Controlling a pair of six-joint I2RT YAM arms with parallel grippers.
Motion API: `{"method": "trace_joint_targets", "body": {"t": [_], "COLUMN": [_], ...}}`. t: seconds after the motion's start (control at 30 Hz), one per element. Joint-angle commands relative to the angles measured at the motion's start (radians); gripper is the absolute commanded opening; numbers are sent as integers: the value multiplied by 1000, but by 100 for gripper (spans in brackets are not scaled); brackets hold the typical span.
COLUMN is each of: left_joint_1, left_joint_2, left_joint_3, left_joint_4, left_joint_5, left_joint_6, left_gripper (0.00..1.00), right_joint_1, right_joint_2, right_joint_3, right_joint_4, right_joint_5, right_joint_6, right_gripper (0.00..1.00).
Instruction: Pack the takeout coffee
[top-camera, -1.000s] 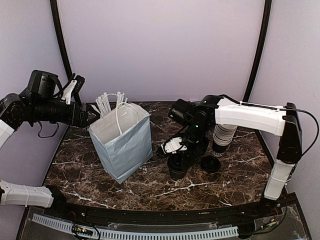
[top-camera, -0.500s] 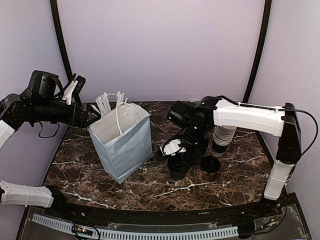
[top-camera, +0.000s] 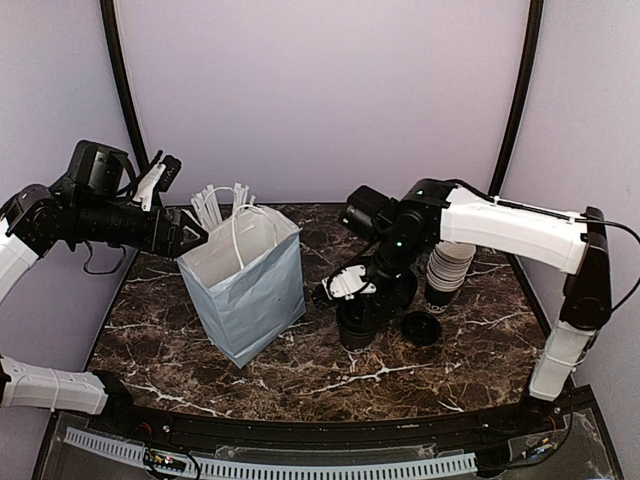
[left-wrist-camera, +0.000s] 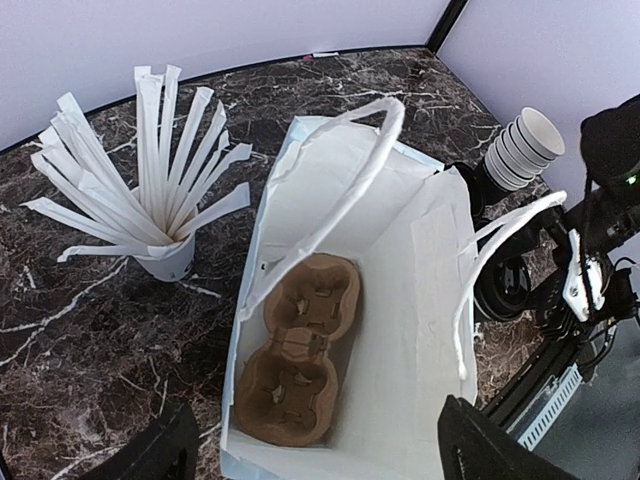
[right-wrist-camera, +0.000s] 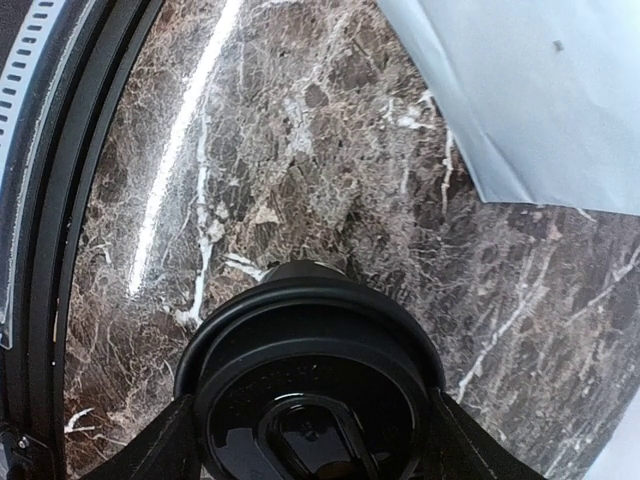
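The takeout coffee (top-camera: 356, 324), a dark cup with a black lid, is right of the white paper bag (top-camera: 245, 285). My right gripper (top-camera: 360, 303) is shut on it from above and holds it just off the table. In the right wrist view the lid (right-wrist-camera: 315, 390) fills the gap between both fingers (right-wrist-camera: 165, 445). My left gripper (top-camera: 192, 236) hovers open and empty at the bag's left rim. The left wrist view looks down into the open bag (left-wrist-camera: 410, 300), where a brown cup carrier (left-wrist-camera: 300, 350) with two empty wells lies on the bottom.
A cup of white wrapped straws (top-camera: 215, 205) stands behind the bag, and shows in the left wrist view (left-wrist-camera: 150, 200) too. A stack of lidless white-rimmed cups (top-camera: 448, 268) and a loose black lid (top-camera: 421, 327) sit right of the coffee. The bag's handles (left-wrist-camera: 330, 200) stand up.
My right gripper has risen slightly with the coffee, lifting it off the table. My left arm has shifted a little to the right, toward the bag.
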Motion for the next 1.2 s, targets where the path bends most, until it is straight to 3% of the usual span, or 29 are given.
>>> {"method": "trace_joint_targets", "body": {"t": [0.0,0.2,0.4,0.67,0.83,1.0,1.17], "left_joint_1": [6,6,6,6,6,5,6], "left_joint_2": [20,3,54,134,184,155,172], "left_joint_3": [22,-29,-41,-9,45,143,183], "left_joint_4": [-24,7,37,86,81,55,-17], "left_joint_5": [69,117,13,-54,-48,9,-110], "left_joint_6": [28,48,77,134,158,155,180], "left_gripper": [84,74,59,49,35,43,51], "right_joint_1": [5,-4,-7,-7,-7,-7,-8], "right_joint_2": [-120,-140,-140,-182,-194,-207,-202], "right_joint_3": [89,303,458,479,471,448,448], "right_joint_4": [-16,35,123,204,228,240,243], "right_joint_5": [69,175,211,221,233,245,243], "right_joint_6": [-19,-6,44,79,93,94,95], "right_gripper": [56,53,53,52,52,52,52]}}
